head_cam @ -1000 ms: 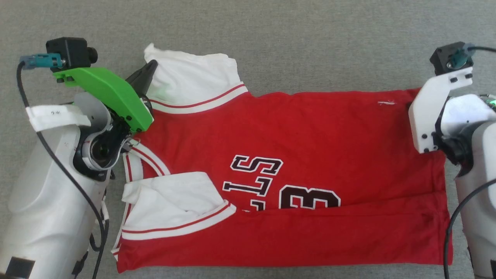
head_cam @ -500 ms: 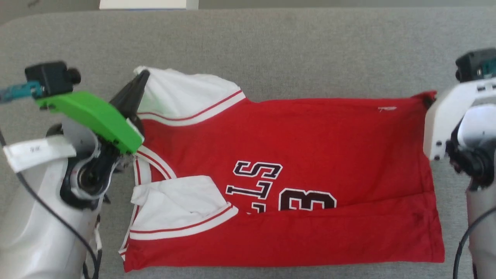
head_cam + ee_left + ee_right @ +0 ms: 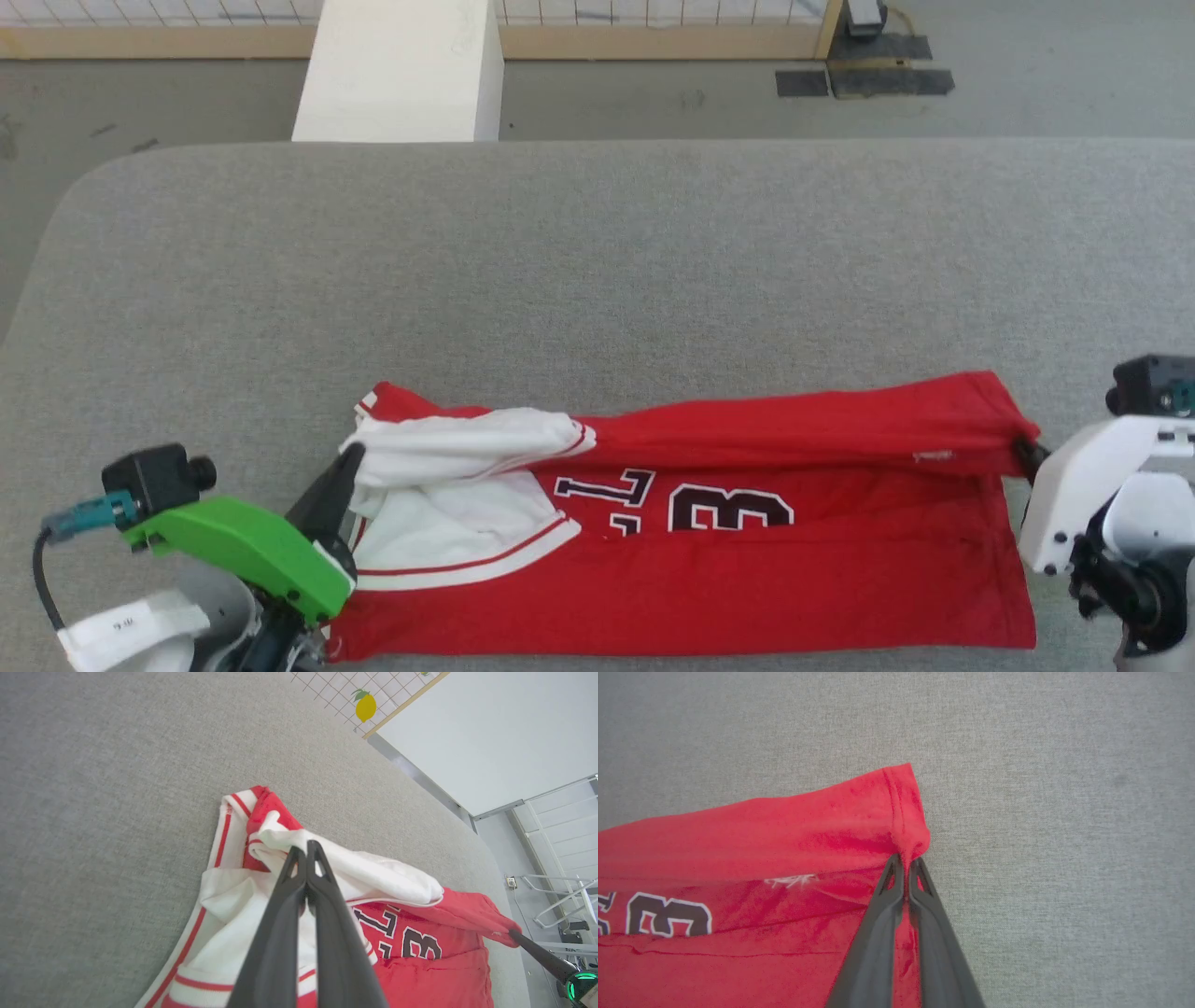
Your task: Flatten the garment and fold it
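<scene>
While both arms grip it, the jersey (image 3: 709,569) lies stretched along the near side of the bench (image 3: 597,271), its long axis running from the robot's left to its right. The collar and sleeves point to the left and the hem to the right. Its near long edge is folded up over the body. The far long edge is drawn toward the near side as a soft red roll, so the lettering (image 3: 672,509) shows as a narrow strip between the two folds, cut off above and below.

At the left end, the left end effector (image 3: 353,455) has its fingers pressed together on the far white sleeve (image 3: 467,439), with cloth bunched around the tips. The other sleeve (image 3: 448,541) lies flat just below, its striped trim toward the hem. At the right end, the right end effector (image 3: 906,859) pinches the far hem corner (image 3: 903,807), where the red fabric gathers into a small pucker at the fingertips.

The far half of the grey bench is bare fabric. Past it I can see the floor (image 3: 653,103), a white block (image 3: 397,75) and a wood-framed grid fence (image 3: 653,19).
</scene>
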Available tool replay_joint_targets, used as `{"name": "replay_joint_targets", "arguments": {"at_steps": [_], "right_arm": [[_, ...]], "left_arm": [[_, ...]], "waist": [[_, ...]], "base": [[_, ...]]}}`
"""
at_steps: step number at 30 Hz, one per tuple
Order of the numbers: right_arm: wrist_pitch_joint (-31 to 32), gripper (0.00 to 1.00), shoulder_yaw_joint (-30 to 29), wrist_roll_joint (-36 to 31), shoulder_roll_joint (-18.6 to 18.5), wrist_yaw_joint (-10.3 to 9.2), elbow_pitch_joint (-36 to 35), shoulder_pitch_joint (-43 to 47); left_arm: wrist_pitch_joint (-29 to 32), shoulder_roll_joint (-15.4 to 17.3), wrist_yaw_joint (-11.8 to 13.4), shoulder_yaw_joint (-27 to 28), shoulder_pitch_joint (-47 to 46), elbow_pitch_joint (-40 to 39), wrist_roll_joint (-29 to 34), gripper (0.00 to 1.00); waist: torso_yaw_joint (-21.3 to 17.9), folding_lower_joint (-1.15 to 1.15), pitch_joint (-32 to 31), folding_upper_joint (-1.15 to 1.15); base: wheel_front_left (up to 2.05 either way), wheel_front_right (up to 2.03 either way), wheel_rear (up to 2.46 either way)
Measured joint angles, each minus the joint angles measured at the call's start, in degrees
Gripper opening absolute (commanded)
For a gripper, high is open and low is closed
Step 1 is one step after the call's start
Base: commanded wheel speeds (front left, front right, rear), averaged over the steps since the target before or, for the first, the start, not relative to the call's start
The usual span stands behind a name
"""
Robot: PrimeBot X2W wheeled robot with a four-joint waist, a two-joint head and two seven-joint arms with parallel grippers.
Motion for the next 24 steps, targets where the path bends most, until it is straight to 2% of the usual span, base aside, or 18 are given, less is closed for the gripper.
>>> {"name": "replay_joint_targets", "arguments": {"at_steps": [8,9,10,11,12,14,15,18,21,24], "right_arm": [[-0.1,0.0,-0.7,-0.4,1.4,0.01,2.2,4.4],[-0.1,0.0,-0.8,-0.4,1.5,0.01,2.7,4.7],[-0.1,0.18,-0.7,-0.5,1.5,0.01,3.3,5.1],[0.0,0.54,-0.7,-0.5,1.6,0.0,3.7,5.5],[0.0,1.0,-0.6,-0.5,1.7,0.01,4.1,6.0],[0.1,1.0,-0.6,-0.5,1.8,0.0,4.2,7.0],[-0.2,1.0,-1.3,0.6,2.1,0.0,2.5,8.2],[-0.5,1.0,-2.7,2.5,2.2,0.0,-1.2,8.9],[0.3,1.0,-4.3,3.7,2.3,0.0,-4.9,8.9],[2.0,1.0,-5.2,3.4,1.2,0.0,-5.8,8.7]], "left_arm": [[0.3,-0.2,1.7,-1.2,2.3,5.0,0.1,0.0],[0.4,-0.4,1.8,-1.4,2.3,5.6,0.1,0.06],[0.4,-0.5,2.0,-1.6,2.3,6.3,0.1,0.39],[0.9,-0.6,2.4,-1.9,2.3,7.2,0.1,0.99],[1.5,-0.6,3.0,-2.3,2.3,8.1,0.2,1.0],[2.6,-0.3,4.2,-2.9,2.4,9.8,0.5,1.0],[2.9,0.8,5.8,-3.1,2.4,10.4,1.5,1.0],[2.3,2.3,7.2,-2.6,2.4,8.7,3.4,1.0],[-0.5,4.2,7.8,-1.3,2.1,5.9,6.3,1.0],[-6.3,6.0,7.6,-0.2,0.1,4.2,11.4,1.0]], "waist": [[0.9,0.0,-2.2,0.0],[0.9,0.0,-2.3,0.0],[0.9,0.0,-2.6,0.0],[0.9,0.0,-2.9,0.0],[0.9,0.0,-3.2,0.0],[0.8,0.0,-3.9,0.0],[0.6,0.0,-5.1,0.0],[0.5,0.0,-6.2,0.0],[0.4,0.0,-7.1,0.0],[0.1,0.0,-7.2,0.0]], "base": [[0.0,0.0,0.0],[0.0,0.0,0.0],[0.0,0.0,0.0],[0.0,0.0,0.0],[0.0,0.0,0.0],[0.0,0.0,0.0],[0.0,0.0,0.0],[0.0,0.0,0.0],[0.0,0.0,0.0],[0.0,0.0,0.0]]}}
